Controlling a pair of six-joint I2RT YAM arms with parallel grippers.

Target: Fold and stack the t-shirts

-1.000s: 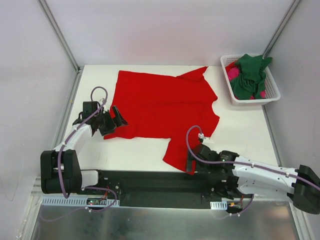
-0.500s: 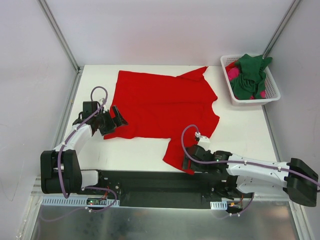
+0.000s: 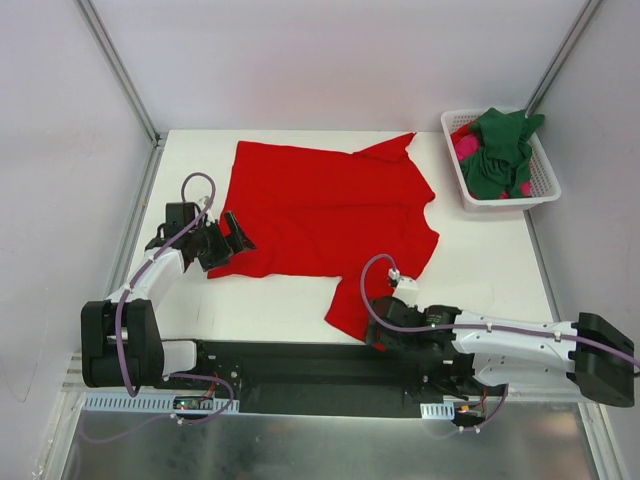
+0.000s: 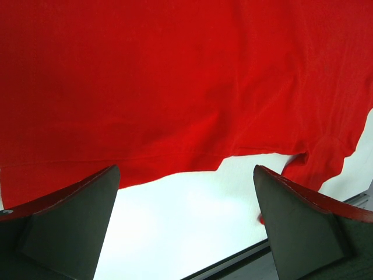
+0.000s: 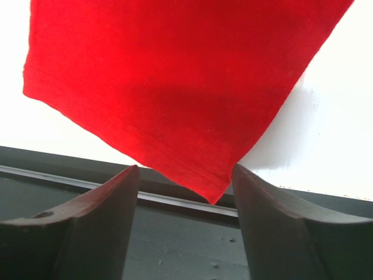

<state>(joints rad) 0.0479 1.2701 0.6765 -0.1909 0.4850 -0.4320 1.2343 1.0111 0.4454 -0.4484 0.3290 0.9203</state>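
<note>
Left fingers [image 4: 70,221] spread wide, empty; right fingers [image 5: 93,227] half-open astride red t-shirt [image 3: 320,205] corner

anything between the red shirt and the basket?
Nothing. The top view shows only bare table between the red shirt and the basket.

You have the red t-shirt [image 3: 320,215] spread flat, its hem just ahead of the left gripper [image 4: 185,170] and one sleeve corner between the right gripper [image 5: 185,170] fingers. The dark green t-shirt [image 3: 500,150] and magenta-pink t-shirt [image 3: 466,147] lie crumpled together, well beyond the right gripper.
</note>
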